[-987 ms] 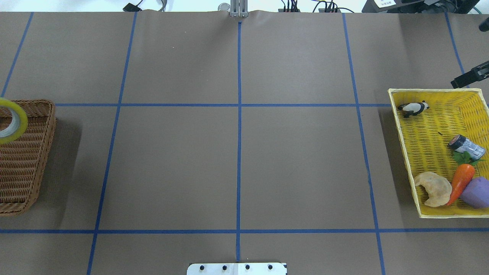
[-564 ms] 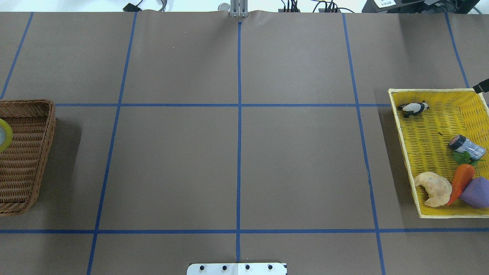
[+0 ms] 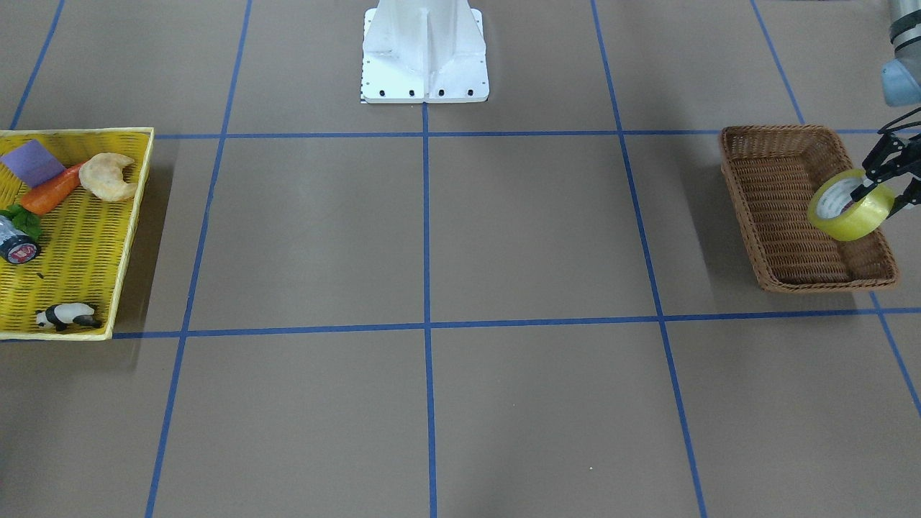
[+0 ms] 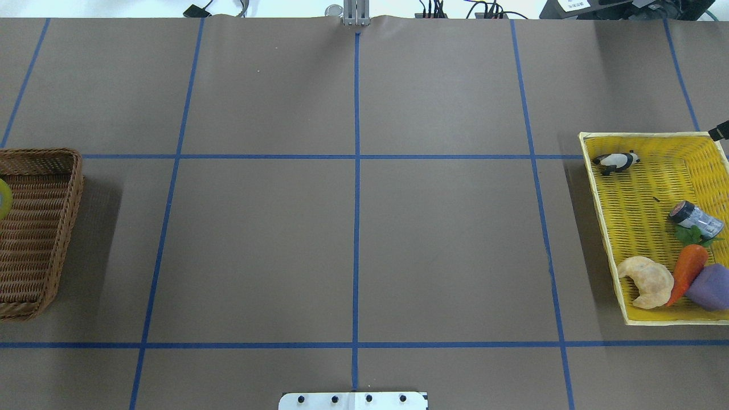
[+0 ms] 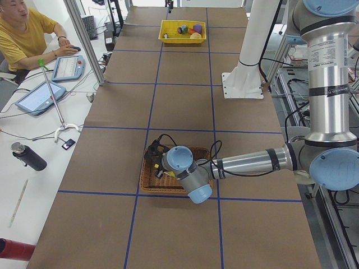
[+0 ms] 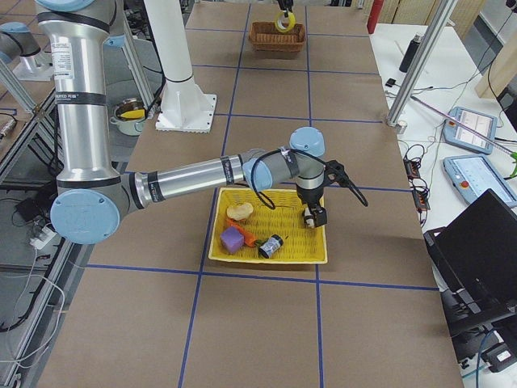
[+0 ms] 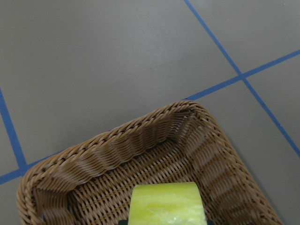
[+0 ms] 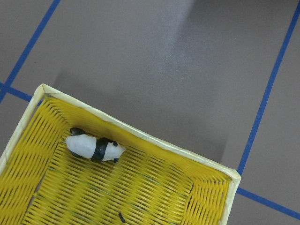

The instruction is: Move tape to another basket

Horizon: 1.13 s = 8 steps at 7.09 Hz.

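The yellow tape roll [image 3: 851,205] hangs tilted above the right side of the brown wicker basket [image 3: 773,216], clear of its floor. My left gripper [image 3: 882,188] is shut on the roll's rim, coming in from the view's right edge. The left wrist view shows the tape [image 7: 167,204] at the bottom, over the basket's [image 7: 140,129] interior. In the overhead view only a sliver of tape [image 4: 3,197] shows at the left edge over the basket [image 4: 42,228]. My right gripper [image 6: 312,217] hovers over the far edge of the yellow basket [image 6: 315,255]; I cannot tell whether it is open or shut.
The flat yellow basket [image 4: 632,228] at the right holds a toy panda [image 4: 616,162], a dark round item with a red label [image 4: 695,216], a carrot [image 4: 686,272], a croissant [image 4: 646,281] and a purple block [image 4: 712,287]. The robot base plate [image 3: 424,50] stands at the near middle.
The tape has moved left, almost out of the overhead view, still over the brown basket. My right gripper has drawn back to the right edge of the view.
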Available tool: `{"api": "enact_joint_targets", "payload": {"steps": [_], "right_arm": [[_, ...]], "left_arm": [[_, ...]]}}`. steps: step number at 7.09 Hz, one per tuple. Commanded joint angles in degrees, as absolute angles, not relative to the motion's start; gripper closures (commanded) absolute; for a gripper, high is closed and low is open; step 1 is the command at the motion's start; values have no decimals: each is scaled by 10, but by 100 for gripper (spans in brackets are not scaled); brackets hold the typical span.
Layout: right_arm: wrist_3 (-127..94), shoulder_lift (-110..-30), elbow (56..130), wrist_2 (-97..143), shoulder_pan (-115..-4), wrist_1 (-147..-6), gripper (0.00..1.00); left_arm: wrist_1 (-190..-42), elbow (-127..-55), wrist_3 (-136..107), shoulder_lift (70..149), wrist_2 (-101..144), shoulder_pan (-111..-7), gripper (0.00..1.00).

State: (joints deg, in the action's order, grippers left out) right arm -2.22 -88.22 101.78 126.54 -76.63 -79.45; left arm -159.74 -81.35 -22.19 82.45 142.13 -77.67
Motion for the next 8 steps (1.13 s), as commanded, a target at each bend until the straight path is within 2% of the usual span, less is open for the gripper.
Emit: {"api": "enact_joint_targets", "payload": {"steps": [1, 2, 3, 7, 8], "right_arm": [[-24, -882, 1015, 1265, -766, -795, 0], [-25, -882, 1015, 1265, -766, -795, 0], [-25, -881, 1013, 1265, -766, -795, 0], [-27, -880, 1011, 1265, -766, -795, 0], [-27, -879, 1011, 1265, -766, -795, 0]], "left_arm": [[-1602, -804, -221, 828, 1410, -775, 100], [-1602, -802, -221, 829, 1410, -774, 94], [-1602, -799, -220, 831, 1410, -773, 70], [-1609, -800, -220, 831, 1410, -773, 2], [-1608, -799, -221, 838, 1410, -773, 2]]}}
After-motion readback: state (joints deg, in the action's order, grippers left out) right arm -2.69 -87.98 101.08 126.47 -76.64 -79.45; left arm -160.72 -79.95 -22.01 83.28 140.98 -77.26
